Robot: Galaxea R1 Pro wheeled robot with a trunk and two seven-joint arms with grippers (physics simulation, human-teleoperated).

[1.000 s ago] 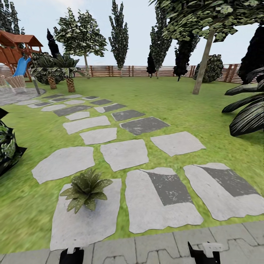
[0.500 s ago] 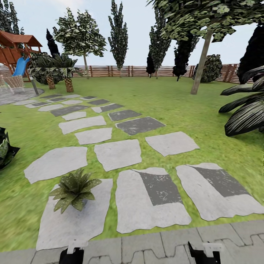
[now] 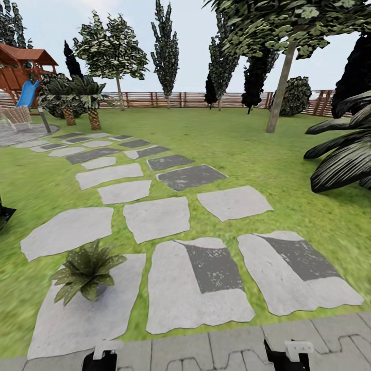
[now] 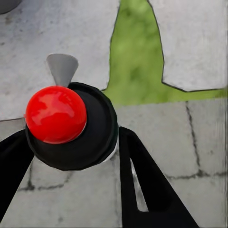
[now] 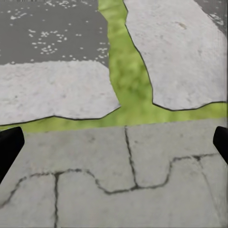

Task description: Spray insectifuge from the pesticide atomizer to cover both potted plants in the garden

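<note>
In the head view, a potted plant (image 3: 85,272) with pointed, speckled green leaves is seen at lower left, on a pale rough stepping stone (image 3: 82,314). In the left wrist view, the left gripper (image 4: 71,156) is clamped on the spray bottle (image 4: 71,126), a dark round body with a glossy red cap. The right gripper (image 5: 114,140) is spread wide over cracked grey paving (image 5: 123,190).

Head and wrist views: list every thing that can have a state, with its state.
pesticide atomizer, black round body with red dome and grey nozzle: held between the left gripper's fingers.
left gripper: shut on the atomizer.
right gripper: open, empty, over grey paving.
small potted plant with pointed green leaves: upright on a pale stepping stone, leaves flecked whitish.
</note>
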